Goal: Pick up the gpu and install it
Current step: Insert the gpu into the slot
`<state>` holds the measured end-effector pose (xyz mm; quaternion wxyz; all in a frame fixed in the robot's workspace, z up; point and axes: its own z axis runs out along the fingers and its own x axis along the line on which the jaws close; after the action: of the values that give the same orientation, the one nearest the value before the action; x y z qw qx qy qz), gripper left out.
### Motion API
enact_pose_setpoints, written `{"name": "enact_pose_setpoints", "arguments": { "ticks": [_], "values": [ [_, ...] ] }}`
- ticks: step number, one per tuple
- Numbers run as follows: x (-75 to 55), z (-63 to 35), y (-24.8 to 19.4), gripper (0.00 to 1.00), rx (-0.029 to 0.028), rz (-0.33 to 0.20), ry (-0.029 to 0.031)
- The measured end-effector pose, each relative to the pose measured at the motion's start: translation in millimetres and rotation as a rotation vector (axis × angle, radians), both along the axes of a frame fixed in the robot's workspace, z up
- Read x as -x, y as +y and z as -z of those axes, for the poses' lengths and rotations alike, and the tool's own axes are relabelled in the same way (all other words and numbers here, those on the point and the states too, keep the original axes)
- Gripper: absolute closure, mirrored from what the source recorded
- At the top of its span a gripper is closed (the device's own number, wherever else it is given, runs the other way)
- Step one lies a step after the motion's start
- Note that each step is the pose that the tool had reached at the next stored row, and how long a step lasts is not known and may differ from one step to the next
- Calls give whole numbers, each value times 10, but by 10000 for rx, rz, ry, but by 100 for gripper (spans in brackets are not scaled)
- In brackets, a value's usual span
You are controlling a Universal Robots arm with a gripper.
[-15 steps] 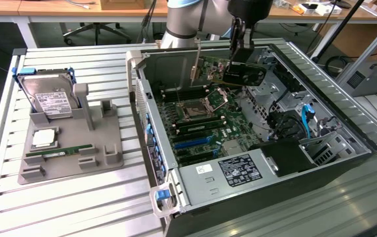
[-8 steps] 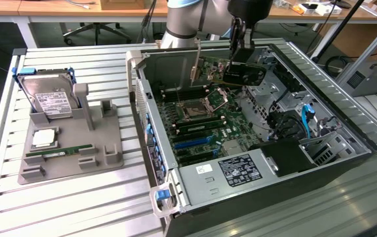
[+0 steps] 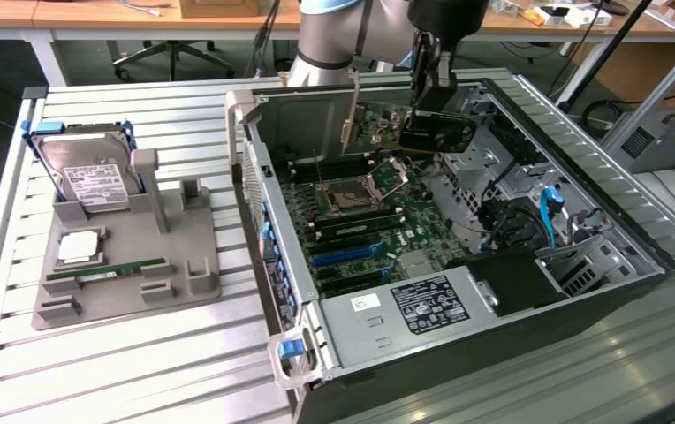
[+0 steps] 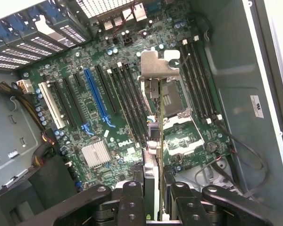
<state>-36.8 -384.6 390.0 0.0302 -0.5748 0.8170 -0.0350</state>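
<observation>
Pincer: we see the gripper (image 3: 432, 95) part closed, its two fingers (image 4: 132, 202) pressed on either face of the gpu (image 3: 426, 132) and carrying it.
Gpu, place: in the air inside the open case (image 3: 620, 238), over the motherboard (image 3: 361, 212), toward the case's end nearest the arm's base. We judge it to be clear of the board.
Attitude: on edge in the wrist view, with the silver bracket (image 4: 158, 66) at the end away from the fingers.
Weight: light to moderate, we judge, with the fan side the heavier.
Stiffness: a rigid board that will not sag, though a hold at one end lets it swing.
Fragility: we judge it delicate. The contact edge and small parts dislike knocks and twisting.
Surface: flat faces, fairly slippery under hard pads.
Hold: we would grip the flat faces at the top edge, well off the contacts and the bracket.
Nearby: the blue slot (image 4: 96, 96) lies beside the card, apart from it.
</observation>
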Motion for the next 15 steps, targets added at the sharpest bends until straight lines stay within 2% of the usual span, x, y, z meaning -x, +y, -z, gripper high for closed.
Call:
{"name": "enact_pose_setpoints", "arguments": {
  "ticks": [15],
  "values": [
    [0, 0, 0, 73, 16, -295, 0]
  ]
}}
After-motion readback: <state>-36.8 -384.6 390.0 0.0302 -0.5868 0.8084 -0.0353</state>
